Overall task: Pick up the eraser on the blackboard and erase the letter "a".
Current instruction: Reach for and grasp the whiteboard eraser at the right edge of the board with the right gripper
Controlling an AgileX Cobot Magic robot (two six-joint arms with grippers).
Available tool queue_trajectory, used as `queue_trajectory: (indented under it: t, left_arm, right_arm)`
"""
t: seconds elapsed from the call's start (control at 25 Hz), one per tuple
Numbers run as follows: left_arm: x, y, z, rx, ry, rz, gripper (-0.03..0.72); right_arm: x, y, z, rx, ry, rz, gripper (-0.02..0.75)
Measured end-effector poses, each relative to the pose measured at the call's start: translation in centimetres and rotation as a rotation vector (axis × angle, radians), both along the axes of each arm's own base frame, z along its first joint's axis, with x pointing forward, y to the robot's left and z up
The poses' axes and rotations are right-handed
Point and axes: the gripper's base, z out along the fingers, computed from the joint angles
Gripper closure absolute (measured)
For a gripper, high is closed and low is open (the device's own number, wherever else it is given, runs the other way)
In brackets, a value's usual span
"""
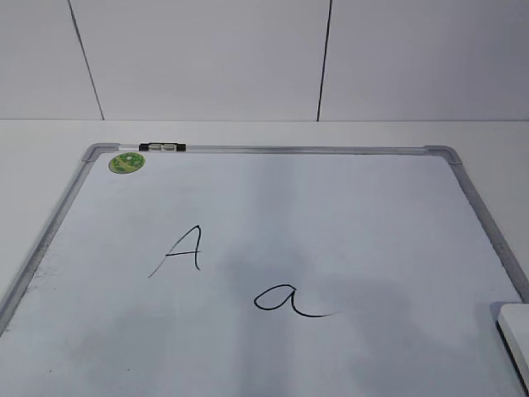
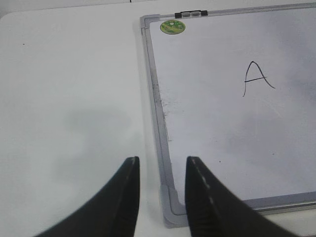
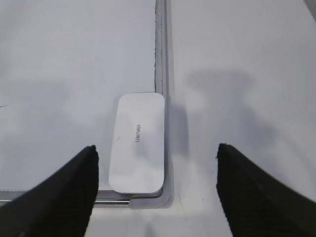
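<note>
The eraser (image 3: 137, 149) lies untouched in the board's (image 1: 347, 215) near right corner, below the right gripper's (image 3: 155, 185) wide, empty fingers, which must descend and close before wiping the "a" (image 1: 289, 299).

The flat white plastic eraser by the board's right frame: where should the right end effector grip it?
Come straight down on the flat white plastic eraser and pinch its two long edges mid-length. It lies flat, long axis along the grey metal frame, which its right edge abuts, so clearance there looks tight.
</note>
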Motion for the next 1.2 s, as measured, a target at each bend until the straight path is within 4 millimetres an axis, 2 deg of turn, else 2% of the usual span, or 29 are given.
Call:
queue_trajectory:
  t: [0.32, 0.64, 1.2]
  left_arm:
    - [0.0, 0.0, 0.0, 0.0, 0.0, 0.0, 0.453]
    - [0.0, 0.0, 0.0, 0.0, 0.0, 0.0, 0.454]
    - [0.0, 0.0, 0.0, 0.0, 0.0, 0.0, 0.454]
  right_arm:
    - [3.4, 0.5, 0.6, 0.053, 0.2, 0.024, 0.146]
    - [6.8, 0.5, -0.1, 0.064, 0.389, 0.024, 0.146]
    - [8.2, 0.8, -0.8, 0.058, 0.478, 0.079, 0.142]
